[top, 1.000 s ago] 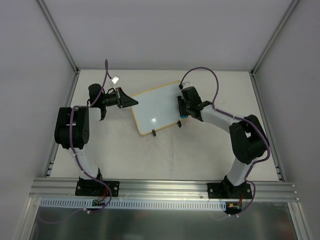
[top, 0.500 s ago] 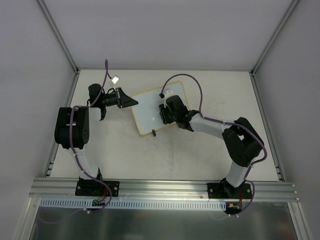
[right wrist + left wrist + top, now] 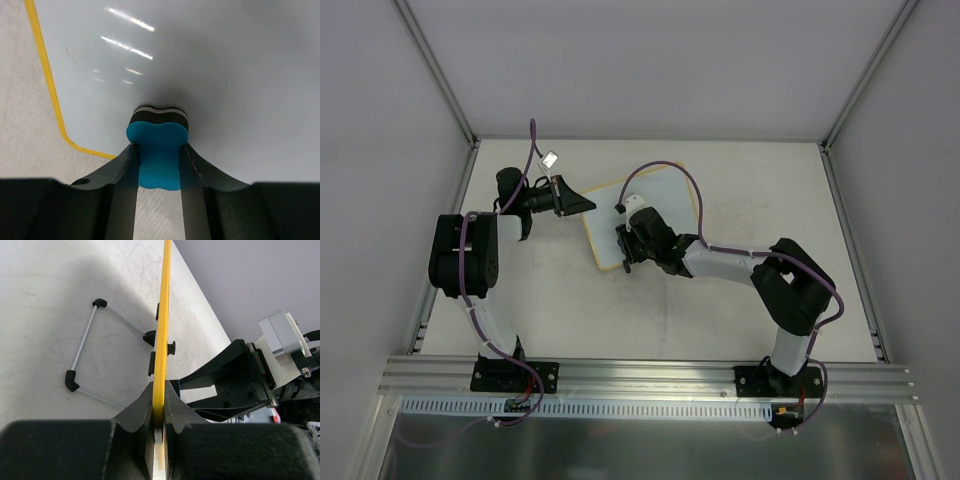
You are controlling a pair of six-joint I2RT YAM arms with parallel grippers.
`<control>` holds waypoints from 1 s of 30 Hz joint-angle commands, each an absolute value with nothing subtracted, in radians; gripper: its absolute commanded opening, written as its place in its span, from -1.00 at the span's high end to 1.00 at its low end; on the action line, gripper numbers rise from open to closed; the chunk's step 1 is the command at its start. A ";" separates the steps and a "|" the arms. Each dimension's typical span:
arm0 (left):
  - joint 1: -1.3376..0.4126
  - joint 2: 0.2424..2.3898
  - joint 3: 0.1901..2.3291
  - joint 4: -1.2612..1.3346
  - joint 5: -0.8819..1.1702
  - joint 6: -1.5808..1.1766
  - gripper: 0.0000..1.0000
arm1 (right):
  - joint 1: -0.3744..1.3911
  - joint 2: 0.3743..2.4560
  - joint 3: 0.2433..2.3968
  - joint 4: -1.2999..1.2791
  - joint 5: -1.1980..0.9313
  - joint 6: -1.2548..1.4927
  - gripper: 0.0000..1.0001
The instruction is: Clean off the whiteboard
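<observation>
your left gripper [image 3: 159,391] clamped the whiteboard [image 3: 163,310] by its frame edge; right gripper [image 3: 159,150] pinched the blue eraser [image 3: 157,137], pressed on the board.

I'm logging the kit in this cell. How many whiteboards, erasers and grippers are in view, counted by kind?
whiteboard: 1
eraser, blue: 1
grippers: 2, the left gripper clamped on the whiteboard's yellow edge and the right gripper holding the eraser
Total: 4
</observation>
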State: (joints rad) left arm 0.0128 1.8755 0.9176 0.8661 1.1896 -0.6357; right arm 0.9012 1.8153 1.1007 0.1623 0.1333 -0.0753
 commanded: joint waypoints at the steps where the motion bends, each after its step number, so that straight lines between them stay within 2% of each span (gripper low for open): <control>1: 0.005 1.862 0.927 0.882 1.195 -0.575 1.00 | 0.931 1.830 1.137 0.219 0.113 -0.052 0.99; 5: 0.005 1.862 0.925 0.882 1.195 -0.575 1.00 | 0.899 1.806 1.112 0.209 0.161 -0.067 0.99; 9: 0.005 1.862 0.925 0.881 1.193 -0.577 1.00 | 0.801 1.766 1.080 0.210 0.063 -0.034 0.99; 15: 0.005 1.862 0.927 0.882 1.193 -0.575 1.00 | 0.683 1.723 1.055 0.204 0.037 -0.038 0.99; 30: 0.005 1.865 0.928 0.879 1.193 -0.574 1.00 | 0.460 1.707 1.020 0.181 0.067 -0.041 0.99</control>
State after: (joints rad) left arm 0.0120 1.8755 0.9176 0.8658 1.1873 -0.6334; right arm 0.5037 1.7321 1.0428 0.1719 -0.0048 -0.0395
